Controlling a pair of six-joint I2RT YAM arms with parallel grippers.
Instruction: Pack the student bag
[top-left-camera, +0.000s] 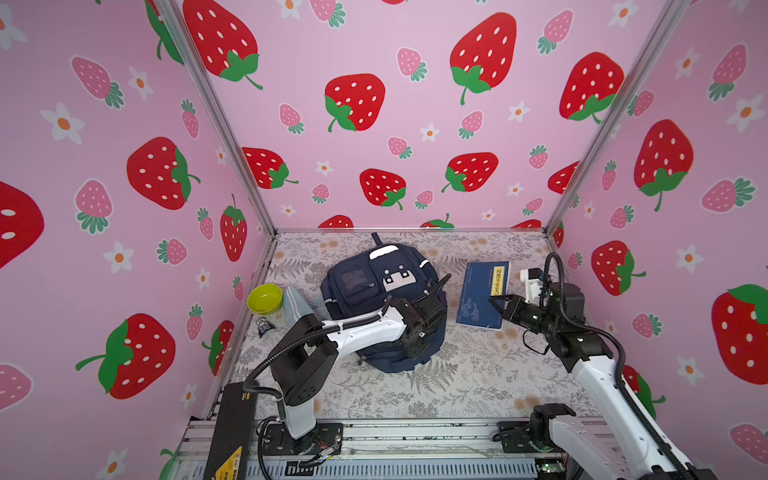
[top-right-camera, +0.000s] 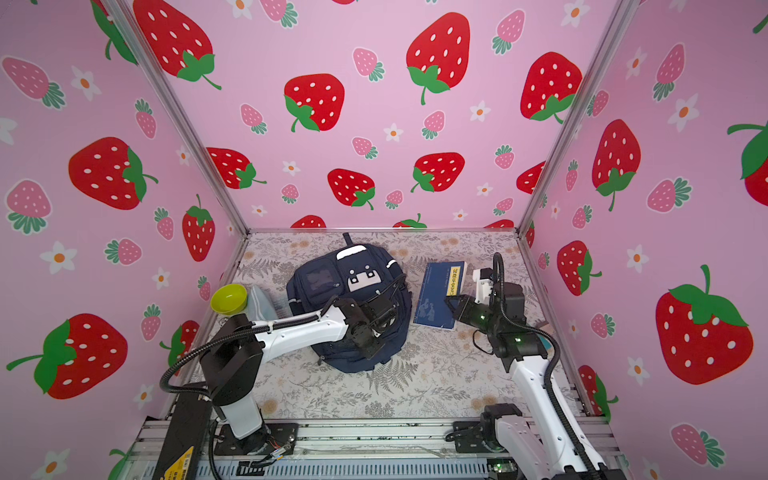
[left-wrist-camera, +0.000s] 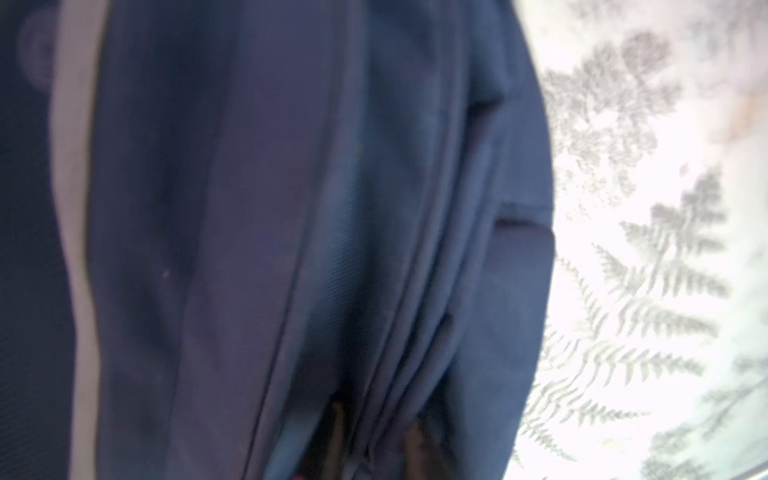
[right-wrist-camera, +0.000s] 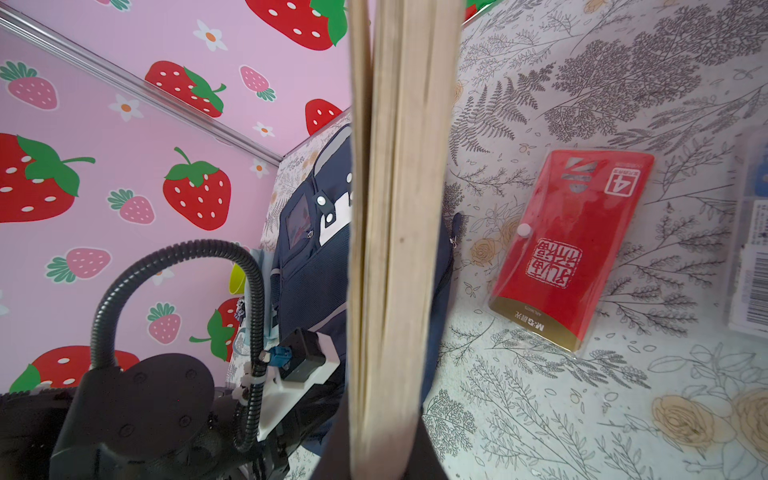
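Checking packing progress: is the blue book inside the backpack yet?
Out. The blue book is beside the student bag, its edge clamped by the right gripper.

The left arm (top-left-camera: 370, 332) and right arm (top-left-camera: 598, 386) wear glossy white shells over black joint housings; black corrugated conduit (right-wrist-camera: 100, 324) loops along each. The right gripper (top-left-camera: 497, 300) is black.

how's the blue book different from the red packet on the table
Colour: the dark blue paperback book has a yellow title strip; the flat red packet has a gold end. Thickness: the book shows a thick block of yellowed pages; the packet is thin. State: the right gripper is shut on the book; the packet lies loose on the floral tablecloth. Both are rectangular, with Chinese print.
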